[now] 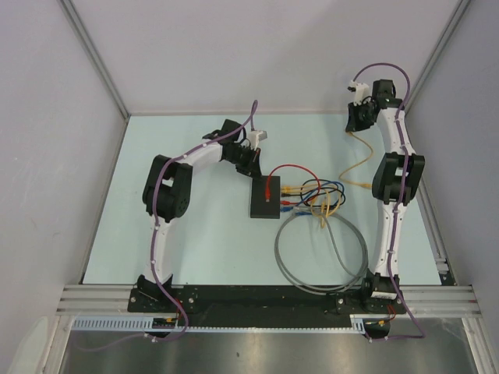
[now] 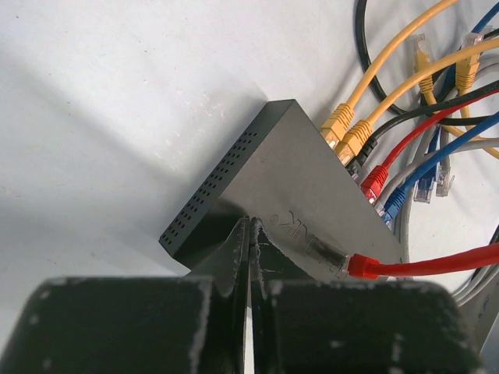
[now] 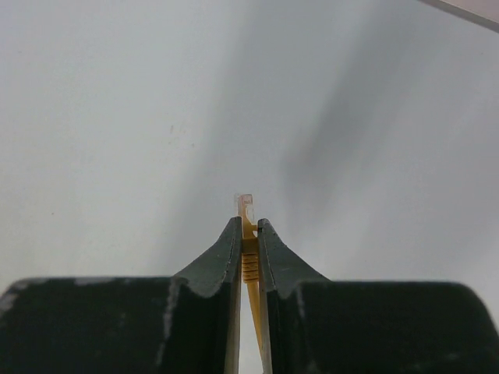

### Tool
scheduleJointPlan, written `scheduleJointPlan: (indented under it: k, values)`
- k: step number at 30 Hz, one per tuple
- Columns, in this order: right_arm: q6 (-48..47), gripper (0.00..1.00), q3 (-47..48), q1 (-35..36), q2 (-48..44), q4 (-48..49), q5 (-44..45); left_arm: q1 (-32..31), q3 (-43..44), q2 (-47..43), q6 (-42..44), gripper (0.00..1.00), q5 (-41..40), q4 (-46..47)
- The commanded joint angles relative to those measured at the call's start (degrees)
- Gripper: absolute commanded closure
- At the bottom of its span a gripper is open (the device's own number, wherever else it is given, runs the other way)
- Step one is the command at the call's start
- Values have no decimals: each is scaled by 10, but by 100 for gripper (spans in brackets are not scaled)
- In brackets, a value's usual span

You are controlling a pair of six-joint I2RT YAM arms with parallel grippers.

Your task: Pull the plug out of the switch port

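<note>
Nearest the arm bases, a grey cable (image 1: 277,251) lies in a wide loop on the pale table (image 1: 195,249), right of centre. Just beyond the loop's far left side sits the switch (image 1: 265,199), a flat black box in the middle of the table, with its sockets along its right edge. In the left wrist view, two yellow plugs (image 2: 339,125), a black one, a red one (image 2: 374,181) and a blue one (image 2: 392,204) sit in that row of ports. Their cables tangle on the table to the right of the box. One more red cable (image 1: 292,166) arcs over from the right, and its clear-tipped end (image 2: 323,253) lies loose on top of the switch.

The left gripper (image 1: 249,161) is at the far left corner of the switch. Its fingers (image 2: 234,249) are pressed together with nothing between them, and their tips rest on the box's top face.

Farthest off, the right arm stretches to the far right corner of the table, well apart from the switch. The right gripper (image 1: 355,117) is clamped on the plug (image 3: 248,209), a yellow connector whose clear tip pokes out past the fingertips, out of any port. From that gripper the yellow cable (image 1: 360,160) trails back towards the tangle beside the switch.
</note>
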Motion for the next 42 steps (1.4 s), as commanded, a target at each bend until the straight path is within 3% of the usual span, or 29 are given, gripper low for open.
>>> scheduleJointPlan:
  k: [1, 2, 3, 5, 9, 16, 20, 25, 32, 42]
  values:
    - [16, 80, 19, 12, 13, 45, 51, -8, -12, 11, 31, 100, -61, -36]
    - [18, 67, 25, 13, 19, 47, 54, -8, -11, 11, 32, 100, -62, -38]
    - [31, 46, 28, 14, 20, 58, 56, -8, -11, 6, 36, 100, -62, -39]
    - [46, 34, 29, 14, 10, 72, 46, -7, -9, 2, 41, 100, -62, -42]
    - [92, 28, 21, 12, -16, 107, -4, -6, 2, -16, 51, 100, -59, -50]
    - [148, 27, -42, 31, -51, 90, -186, 4, -3, -68, 79, 100, -6, -45]
    - [102, 31, -136, 72, -65, 21, -248, 9, -21, -93, 89, 100, 7, -49]
    - [59, 32, -238, 126, -82, -8, -275, 19, -57, -108, 110, 100, -13, -75]
    - [49, 34, -250, 155, -64, -18, -297, 19, -76, -76, 130, 100, -23, -102]
    - [47, 35, -259, 155, -52, -28, -291, 18, 40, 23, 137, 100, -6, -120]
